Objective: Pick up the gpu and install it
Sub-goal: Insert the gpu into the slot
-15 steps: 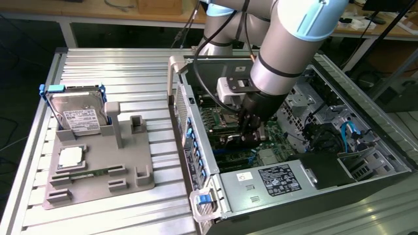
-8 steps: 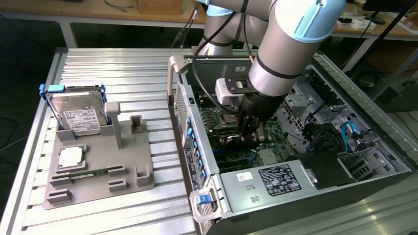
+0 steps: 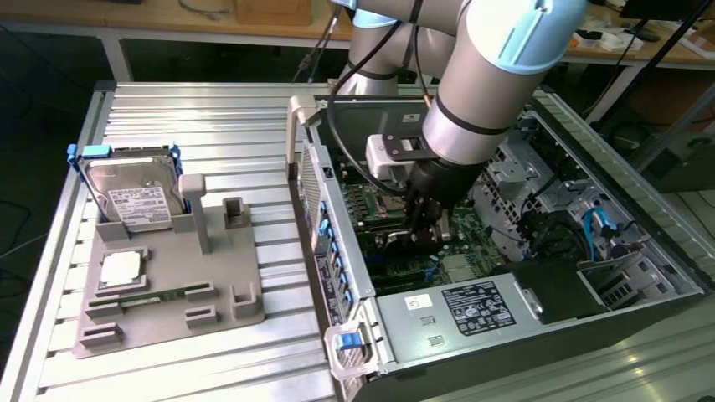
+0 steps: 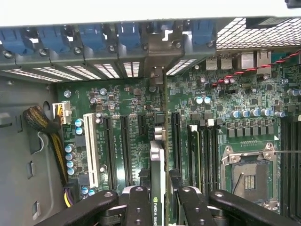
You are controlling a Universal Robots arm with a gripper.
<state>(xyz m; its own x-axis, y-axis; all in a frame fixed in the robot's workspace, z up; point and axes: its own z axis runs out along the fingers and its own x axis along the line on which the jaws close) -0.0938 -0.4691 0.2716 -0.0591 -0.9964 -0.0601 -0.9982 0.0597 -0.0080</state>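
A silver-grey robot arm (image 3: 491, 84) of thick cylindrical segments wears pale blue caps (image 3: 537, 38) at its joints and a thin black band (image 3: 470, 126) near the wrist. A black cable (image 3: 347, 84) loops alongside, past a light grey block (image 3: 391, 155). The matte black pincer (image 4: 159, 190) has blunt fingers (image 4: 138, 207) studded with round screws (image 4: 139, 189).

Ribbed metal desk (image 3: 190, 109), wooden bench (image 3: 146, 17) on white legs along the upper left of the exterior view, another bench (image 3: 681, 52) at upper right, dark floor (image 3: 28, 151) down the left edge, bright even light
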